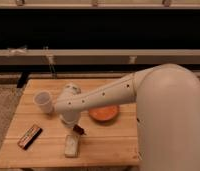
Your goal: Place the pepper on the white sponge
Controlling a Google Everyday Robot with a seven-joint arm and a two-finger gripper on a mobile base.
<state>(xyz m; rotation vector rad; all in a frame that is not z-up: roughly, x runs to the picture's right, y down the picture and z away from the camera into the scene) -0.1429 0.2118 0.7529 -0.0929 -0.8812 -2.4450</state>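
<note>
White sponge (71, 146) lies near the worktop (113, 145) front edge. Just above it hangs the end effector (76, 128), fingers clamped together on the pepper (79, 129), which is not yet touching the sponge. The carry step looks nearly done. Next move: centre over the sponge, lower, release. Behind: orange bowl (104, 113), white cup (42, 100).

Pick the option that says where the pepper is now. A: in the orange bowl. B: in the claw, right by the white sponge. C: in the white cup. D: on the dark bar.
B: the claw, low over the front of the table, is shut on the pepper just above the white sponge, away from the orange bowl, the white cup and the dark bar.
</note>
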